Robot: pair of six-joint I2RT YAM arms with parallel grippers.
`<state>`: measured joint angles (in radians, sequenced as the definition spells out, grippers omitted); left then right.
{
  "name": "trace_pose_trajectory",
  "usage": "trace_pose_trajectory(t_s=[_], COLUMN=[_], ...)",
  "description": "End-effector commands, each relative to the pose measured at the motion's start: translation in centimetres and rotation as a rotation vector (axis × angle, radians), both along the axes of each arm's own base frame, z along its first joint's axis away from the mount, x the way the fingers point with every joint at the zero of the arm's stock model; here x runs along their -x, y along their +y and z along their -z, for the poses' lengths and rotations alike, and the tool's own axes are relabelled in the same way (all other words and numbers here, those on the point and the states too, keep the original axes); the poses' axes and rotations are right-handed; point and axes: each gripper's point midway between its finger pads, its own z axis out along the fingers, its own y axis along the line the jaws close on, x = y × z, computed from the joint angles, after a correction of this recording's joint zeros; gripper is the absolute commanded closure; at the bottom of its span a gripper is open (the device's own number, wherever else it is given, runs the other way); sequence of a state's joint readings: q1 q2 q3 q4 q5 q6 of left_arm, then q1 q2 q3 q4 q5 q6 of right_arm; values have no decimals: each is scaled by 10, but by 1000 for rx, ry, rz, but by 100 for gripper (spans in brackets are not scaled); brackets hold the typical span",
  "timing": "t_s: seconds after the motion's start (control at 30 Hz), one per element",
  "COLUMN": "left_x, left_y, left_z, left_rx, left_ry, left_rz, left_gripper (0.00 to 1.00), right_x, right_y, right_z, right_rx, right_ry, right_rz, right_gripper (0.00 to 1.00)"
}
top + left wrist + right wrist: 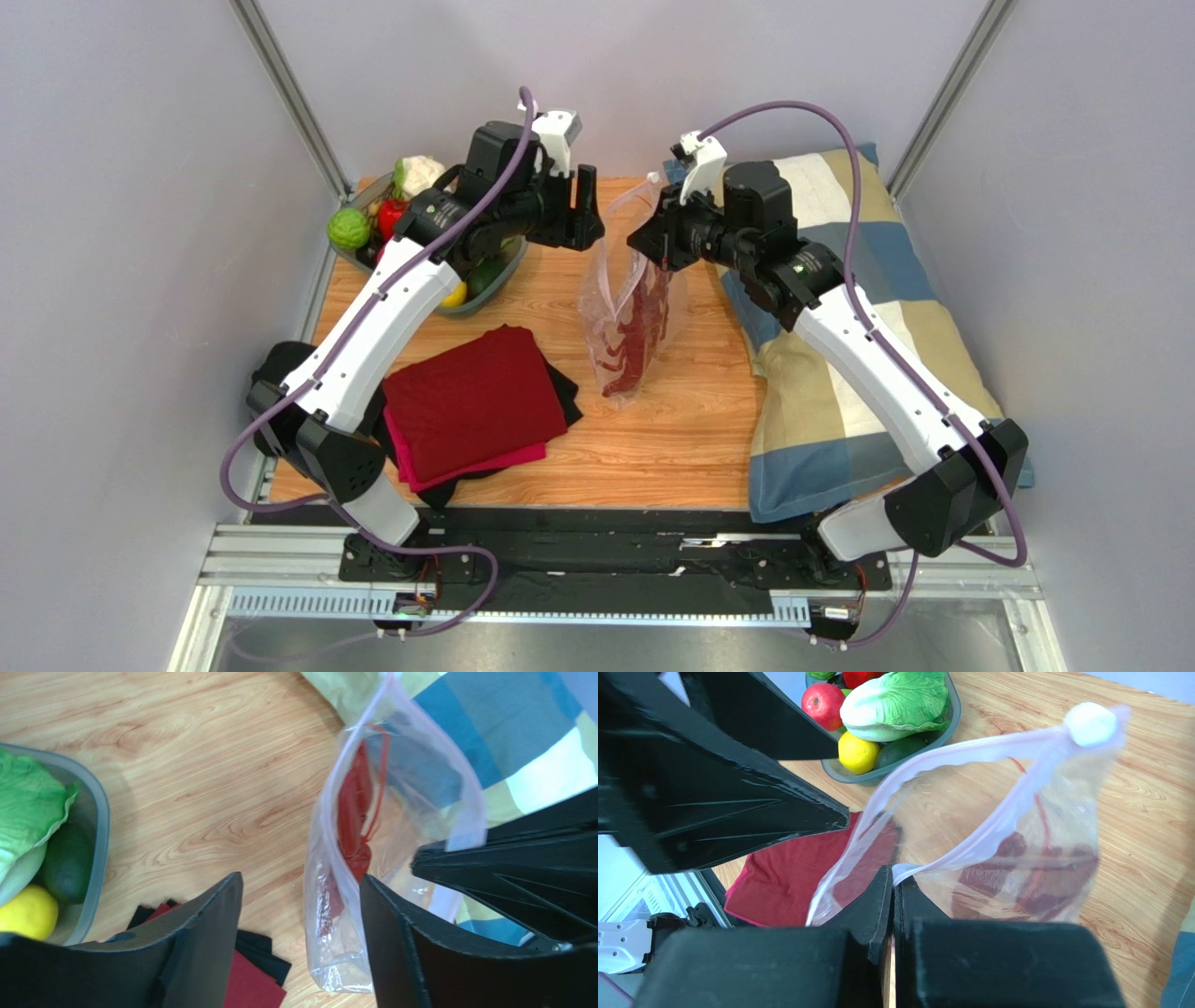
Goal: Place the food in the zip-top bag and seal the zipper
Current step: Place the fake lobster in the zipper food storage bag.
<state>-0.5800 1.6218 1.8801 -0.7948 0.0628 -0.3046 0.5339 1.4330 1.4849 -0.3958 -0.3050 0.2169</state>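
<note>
Clear bag [624, 315] hangs mouth-up over the middle of the table [673, 434], between the two grippers. Long axis roughly vertical, bottom end leaning toward the near edge. Cannot tell whether the bottom touches the wood.

Lobster [645, 329] is inside, lying lengthwise down the bag.

Zipper [976, 750] is not closed. The two lips part into a narrow gape, wide near the pinch and meeting at the white slider [1092, 724] at the far end. The strip's axis runs from the right jaws straight away to that slider.

Right gripper [892, 882]: jaws pressed together, pinching one lip of the bag partway along the mouth. It carries the bag's weight.

Left gripper [300, 880]: jaws spread, holding nothing. It sits just left of the mouth, level with the top edge. From its wrist view the bag hangs below and slightly right of the gap, with the lower bag showing between the fingers.

Bowl [104, 822] is at the far-left corner, behind the left arm. Green ball [348, 227] and red fruit [823, 703] are in it, along with a lemon and leafy pieces.

Judgement: one piece is bagged and more remain. The left arm is much nearer the bowl and has free jaws, so fetching falls to it. The gape opens upward and toward the left side, so a drop would come from above. If sealing comes first, the free lip lies nearest the left jaws.

Cloth [470, 399] lies near left, and the pillow [842, 364] lies along the right under the right arm.
</note>
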Motion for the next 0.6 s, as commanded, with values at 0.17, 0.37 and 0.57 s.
trace_pose_trajectory(t_s=[0.17,0.37,0.57], left_x=[-1,-18,-25], left_y=[-29,-2,17], left_z=[12,26,6], left_rx=[3,-40,8], left_ry=[89,110,56], left_rz=[91,-2,7], left_gripper=[23,64,94], right_x=[-5,-4,-7], right_y=[1,-5,-16], right_z=[-7,-4,5], right_rx=[-31,-6,15], right_ry=[5,17,47], right_rz=[23,44,71], right_gripper=[100,100,100])
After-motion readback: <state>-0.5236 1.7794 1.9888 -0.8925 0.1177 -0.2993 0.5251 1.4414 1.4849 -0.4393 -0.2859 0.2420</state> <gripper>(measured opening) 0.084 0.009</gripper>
